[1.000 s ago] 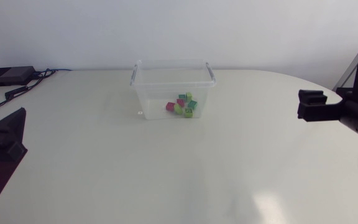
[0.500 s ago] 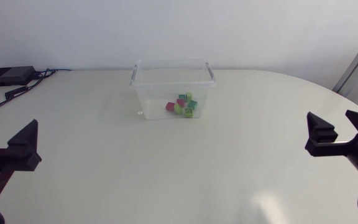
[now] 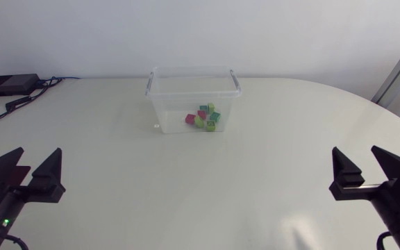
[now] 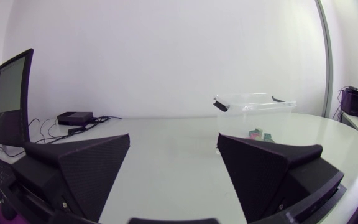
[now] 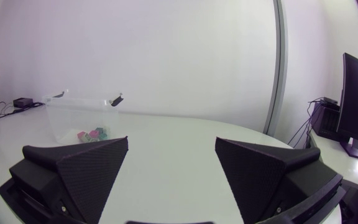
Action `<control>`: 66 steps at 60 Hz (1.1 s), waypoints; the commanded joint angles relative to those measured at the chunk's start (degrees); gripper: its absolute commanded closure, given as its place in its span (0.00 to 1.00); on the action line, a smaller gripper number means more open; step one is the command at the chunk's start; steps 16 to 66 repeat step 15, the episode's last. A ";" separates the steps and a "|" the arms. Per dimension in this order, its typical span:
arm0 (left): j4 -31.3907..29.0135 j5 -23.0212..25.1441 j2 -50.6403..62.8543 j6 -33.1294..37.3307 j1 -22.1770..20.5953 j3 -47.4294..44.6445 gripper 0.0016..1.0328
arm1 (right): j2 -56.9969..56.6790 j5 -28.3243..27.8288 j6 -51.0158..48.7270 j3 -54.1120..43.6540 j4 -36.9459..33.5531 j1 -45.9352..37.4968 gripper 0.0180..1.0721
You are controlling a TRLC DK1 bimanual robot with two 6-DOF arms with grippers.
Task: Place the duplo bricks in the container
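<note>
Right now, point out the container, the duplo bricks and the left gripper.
container (image 3: 169, 111), head view, front wall.
duplo bricks (image 3: 204, 118), head view, middle of the pile.
left gripper (image 3: 37, 153), head view, midway between its fingertips.

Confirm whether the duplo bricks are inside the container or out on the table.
Inside: the bricks lie clustered within the clear container; none shows on the table.

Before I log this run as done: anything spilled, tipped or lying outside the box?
Nothing stands out. The container stands upright, the duplo bricks lie inside it, and no brick shows on the table. The left gripper and right gripper are open and empty.
</note>
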 commanded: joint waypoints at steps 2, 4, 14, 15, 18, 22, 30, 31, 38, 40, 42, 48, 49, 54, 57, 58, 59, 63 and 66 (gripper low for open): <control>1.66 0.97 -1.19 -2.06 -0.57 -3.06 0.05 | -3.07 -1.55 2.07 -3.78 1.50 -1.08 0.04; 2.04 1.13 -1.51 -2.34 -0.65 -3.76 0.05 | -4.10 -2.10 2.33 -4.77 1.79 -1.37 0.04; 2.33 1.26 -1.74 -2.55 -0.71 -4.27 0.05 | -4.86 -2.50 2.52 -5.50 2.00 -1.58 0.04; 2.33 1.26 -1.74 -2.55 -0.71 -4.27 0.05 | -4.86 -2.50 2.52 -5.50 2.00 -1.58 0.04; 2.33 1.26 -1.74 -2.55 -0.71 -4.27 0.05 | -4.86 -2.50 2.52 -5.50 2.00 -1.58 0.04; 2.33 1.26 -1.74 -2.55 -0.71 -4.27 0.05 | -4.86 -2.50 2.52 -5.50 2.00 -1.58 0.04; 2.33 1.26 -1.74 -2.55 -0.71 -4.27 0.05 | -4.86 -2.50 2.52 -5.50 2.00 -1.58 0.04; 2.33 1.26 -1.74 -2.55 -0.71 -4.27 0.05 | -4.86 -2.50 2.52 -5.50 2.00 -1.58 0.04; 2.33 1.26 -1.74 -2.55 -0.71 -4.27 0.05 | -4.86 -2.50 2.52 -5.50 2.00 -1.58 0.04; 2.33 1.26 -1.74 -2.55 -0.71 -4.27 0.05 | -4.86 -2.50 2.52 -5.50 2.00 -1.58 0.04; 2.33 1.26 -1.74 -2.55 -0.71 -4.27 0.05 | -4.86 -2.50 2.52 -5.50 2.00 -1.58 0.04; 2.33 1.26 -1.74 -2.55 -0.71 -4.27 0.05 | -4.86 -2.50 2.52 -5.50 2.00 -1.58 0.04; 2.33 1.26 -1.74 -2.55 -0.71 -4.27 0.05 | -4.86 -2.50 2.52 -5.50 2.00 -1.58 0.04; 2.33 1.26 -1.74 -2.55 -0.71 -4.27 0.05 | -4.86 -2.50 2.52 -5.50 2.00 -1.58 0.04; 2.33 1.26 -1.74 -2.55 -0.71 -4.27 0.05 | -4.86 -2.50 2.52 -5.50 2.00 -1.58 0.04; 2.33 1.26 -1.74 -2.55 -0.71 -4.27 0.05 | -4.86 -2.50 2.52 -5.50 2.00 -1.58 0.04; 2.33 1.26 -1.74 -2.55 -0.71 -4.27 0.05 | -4.86 -2.50 2.52 -5.50 2.00 -1.58 0.04; 2.33 1.26 -1.74 -2.55 -0.71 -4.27 0.05 | -4.86 -2.50 2.52 -5.50 2.00 -1.58 0.04; 2.33 1.26 -1.74 -2.55 -0.71 -4.27 0.05 | -4.86 -2.50 2.52 -5.50 2.00 -1.58 0.04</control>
